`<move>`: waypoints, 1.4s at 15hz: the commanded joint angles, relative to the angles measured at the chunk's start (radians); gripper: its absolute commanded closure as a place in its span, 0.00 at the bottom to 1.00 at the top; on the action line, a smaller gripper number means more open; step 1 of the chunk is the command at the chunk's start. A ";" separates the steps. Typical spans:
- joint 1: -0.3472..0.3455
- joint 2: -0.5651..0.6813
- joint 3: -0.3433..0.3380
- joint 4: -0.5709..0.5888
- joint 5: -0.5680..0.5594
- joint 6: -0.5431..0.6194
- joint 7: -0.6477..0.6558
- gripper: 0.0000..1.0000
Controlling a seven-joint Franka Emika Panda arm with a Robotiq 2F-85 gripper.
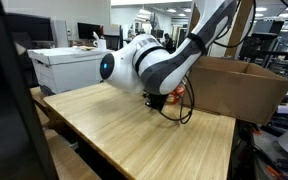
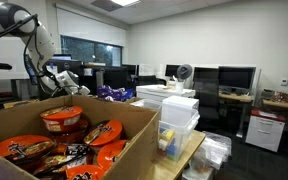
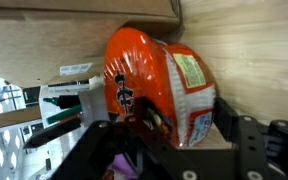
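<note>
An orange instant-noodle bowl (image 3: 154, 85) with a printed lid sits on the wooden table (image 1: 134, 140). My gripper (image 3: 172, 130) is down at the table with a black finger against each side of the bowl, shut on it. In an exterior view the gripper (image 1: 159, 100) sits low beside a large cardboard box (image 1: 234, 85), with a bit of orange (image 1: 176, 95) showing at it. In an exterior view the gripper (image 2: 62, 85) is behind the box (image 2: 114, 125), which holds several similar orange bowls (image 2: 64, 120).
A white cabinet (image 1: 69, 65) stands beyond the table's far side. A clear plastic bin with things in it stands next to the box. Desks with monitors (image 2: 234, 78) and a fan (image 2: 184, 72) fill the room behind. A black cable (image 1: 184, 115) loops by the gripper.
</note>
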 commanded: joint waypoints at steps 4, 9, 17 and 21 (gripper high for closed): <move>-0.009 -0.065 0.018 -0.052 0.014 -0.004 0.032 0.64; -0.002 -0.092 0.030 -0.047 0.013 -0.016 0.032 0.64; -0.002 -0.160 0.061 -0.047 0.031 -0.036 0.012 0.64; 0.007 -0.193 0.073 -0.034 0.028 -0.086 0.006 0.64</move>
